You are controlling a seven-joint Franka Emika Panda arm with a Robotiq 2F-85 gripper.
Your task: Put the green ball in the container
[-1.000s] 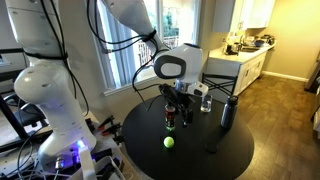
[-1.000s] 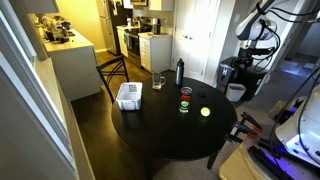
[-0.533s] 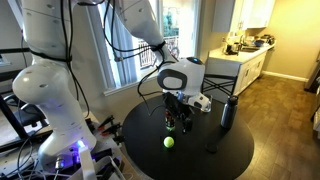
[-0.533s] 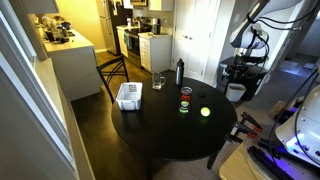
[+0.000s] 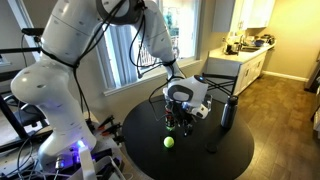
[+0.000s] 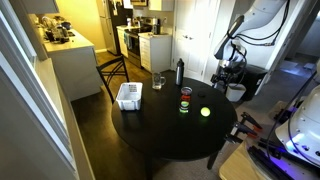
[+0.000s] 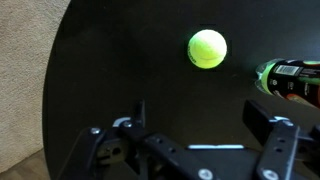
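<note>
In an exterior view, the gripper (image 5: 179, 120) hangs low over the round black table (image 5: 215, 155). The small yellow-green ball (image 5: 168, 142) sits on the bare tabletop just in front of it, on the camera's side. From here I can't read the jaws. A tall dark bottle (image 5: 228, 112) stands off to one side.

In an exterior view from across the room, the layout opens up. The ball (image 6: 205, 112) lies near the table's edge. The small dark can with red on it (image 6: 185, 101) stands just beside it. The white rectangular plastic tub (image 6: 128, 96) waits well apart, on the opposite side. A clear drinking glass (image 6: 158, 80) stands along the back between them.

Wrist view settles it. The claw is spread wide with nothing between the fingers (image 7: 136, 112), and the ball (image 7: 207, 48) lies ahead of them, touching neither. The can (image 7: 290, 78) peeks in at the right edge, close by.

Here is the danger, as I judge it. A ball on a smooth top will roll at the slightest nudge, and the edge is near. An off-centre descent could clip it and send it away. The finger on the can's side has little room and could tip the can. A squeeze off the ball's middle could squirt it out. Then there's a long carry across to the tub.
</note>
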